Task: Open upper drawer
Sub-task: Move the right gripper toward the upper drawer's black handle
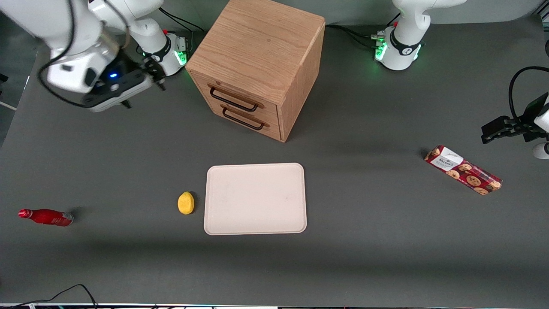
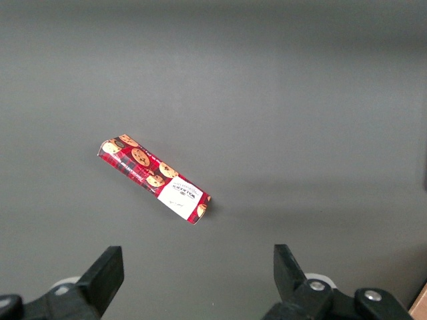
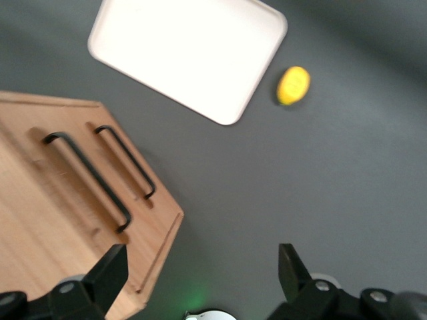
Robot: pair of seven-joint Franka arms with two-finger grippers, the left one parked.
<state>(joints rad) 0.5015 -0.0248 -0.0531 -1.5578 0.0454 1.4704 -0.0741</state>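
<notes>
Upper drawer: flat light-oak front with fine straight grain, shut flush in the cabinet, topmost of two; it faces the front camera at a slant.
Handle: thin black wire bar with bent ends, lying along the drawer front.
Bottle: small, glossy red, lying on its side near the desk's edge at the working arm's end.
Gripper: hangs above the desk beside the cabinet, toward the working arm's end; black blocky fingers spread wide with nothing between them.
Lemon: matte yellow oval, just beside the tray.
Cabinet: boxy oak block with visible grain, mid-desk, farther from the front camera than the tray.
Tray: smooth cream rectangle with rounded corners and a low rim.
Cookie pack: long red printed wrapper, toward the parked arm's end.
Desk: dull dark-grey surface.
</notes>
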